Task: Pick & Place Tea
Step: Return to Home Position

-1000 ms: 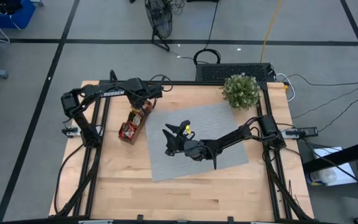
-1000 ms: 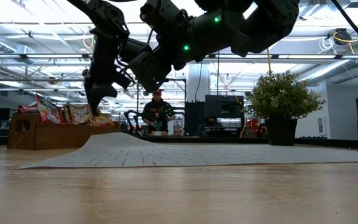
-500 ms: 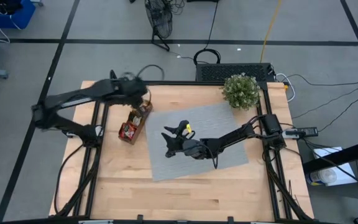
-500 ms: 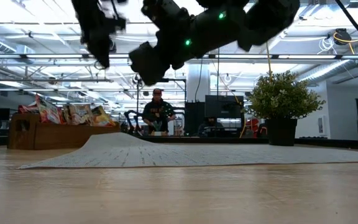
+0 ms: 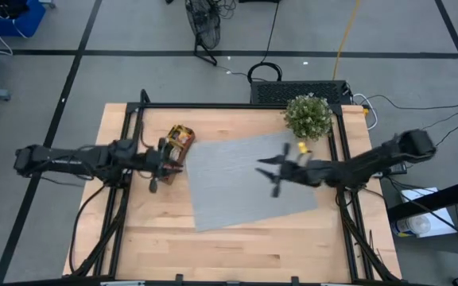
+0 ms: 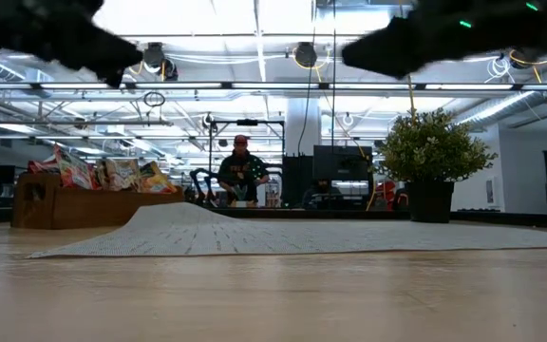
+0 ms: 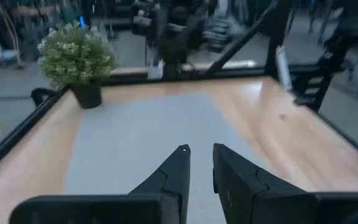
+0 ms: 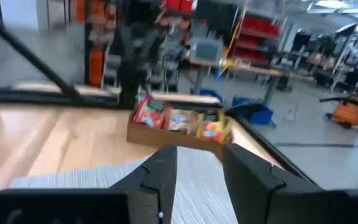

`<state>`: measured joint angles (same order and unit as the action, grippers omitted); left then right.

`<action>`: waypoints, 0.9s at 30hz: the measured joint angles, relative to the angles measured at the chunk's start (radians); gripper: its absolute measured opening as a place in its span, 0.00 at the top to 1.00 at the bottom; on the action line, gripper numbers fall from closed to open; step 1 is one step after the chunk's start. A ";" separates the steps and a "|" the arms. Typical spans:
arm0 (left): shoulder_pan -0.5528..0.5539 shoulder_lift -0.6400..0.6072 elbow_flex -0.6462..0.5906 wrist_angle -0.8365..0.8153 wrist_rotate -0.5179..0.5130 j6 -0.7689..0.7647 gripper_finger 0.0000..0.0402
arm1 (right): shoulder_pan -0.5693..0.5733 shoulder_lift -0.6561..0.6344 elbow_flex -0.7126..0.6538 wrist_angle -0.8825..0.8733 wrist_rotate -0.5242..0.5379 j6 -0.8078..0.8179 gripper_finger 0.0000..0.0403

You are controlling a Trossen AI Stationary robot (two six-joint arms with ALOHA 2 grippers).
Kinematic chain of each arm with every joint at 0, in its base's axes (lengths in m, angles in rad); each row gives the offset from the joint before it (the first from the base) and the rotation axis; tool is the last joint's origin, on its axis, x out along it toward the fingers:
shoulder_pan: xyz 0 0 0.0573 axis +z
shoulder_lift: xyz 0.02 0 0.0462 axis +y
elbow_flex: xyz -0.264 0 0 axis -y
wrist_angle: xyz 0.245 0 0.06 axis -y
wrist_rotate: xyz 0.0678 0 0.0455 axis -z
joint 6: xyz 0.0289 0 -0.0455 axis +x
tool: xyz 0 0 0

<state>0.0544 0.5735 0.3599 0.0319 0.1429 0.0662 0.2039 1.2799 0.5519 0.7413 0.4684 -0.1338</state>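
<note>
High view, item one: left gripper point(image 5: 159, 165), left of centre, just beside the wooden tray point(image 5: 180, 137); the left wrist view point(image 7: 201, 149) shows its fingers a narrow gap apart with nothing between them.

Item two: right gripper point(image 5: 270, 171), right of centre over the grey mat point(image 5: 237, 187); in the right wrist view point(image 8: 197, 155) its fingers stand moderately apart, also empty.

Item three: tea sachets point(image 8: 179, 119), small flat packets in red, orange and yellow with pale labels, standing on edge in a row inside the wooden tray at the mat's upper-left corner.

Per view: the low view shows the sachets point(image 6: 103, 174) rising above the tray wall at mid-left, a standing person point(image 6: 240, 171) behind the table, and the arms only as dark blurs in the top corners. The left wrist and low views show the potted plant point(image 7: 76, 59) from the side.

Change from half a second ago: the right gripper has drawn back from the mat's left half towards the right; the left arm, then reaching in from the upper left, now lies level across the left edge.
</note>
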 joint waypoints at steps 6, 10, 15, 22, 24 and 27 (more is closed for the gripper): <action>-0.101 -0.240 -0.230 0.133 -0.114 -0.053 0.81 | -0.001 -0.300 -0.353 0.190 -0.002 0.022 0.75; -0.140 -0.344 -0.271 0.080 -0.206 -0.074 0.81 | -0.001 -0.442 -0.536 0.296 -0.023 0.049 0.77; -0.171 -0.427 -0.272 -0.005 -0.221 -0.076 0.81 | 0.026 -0.612 -0.533 0.061 0.003 0.064 0.78; -0.181 -0.572 -0.250 -0.262 -0.237 -0.149 0.81 | 0.119 -0.907 -0.535 -0.130 -0.084 0.013 0.78; -0.181 -0.570 -0.227 -0.284 -0.250 -0.154 0.81 | 0.147 -0.990 -0.535 -0.133 -0.085 -0.003 0.78; -0.180 -0.569 -0.200 -0.286 -0.282 -0.184 0.81 | 0.178 -1.076 -0.535 -0.160 -0.065 -0.020 0.78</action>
<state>-0.1257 0.0042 0.1596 -0.2539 -0.1394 -0.1183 0.3824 0.2041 0.0166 0.5817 0.4034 -0.1539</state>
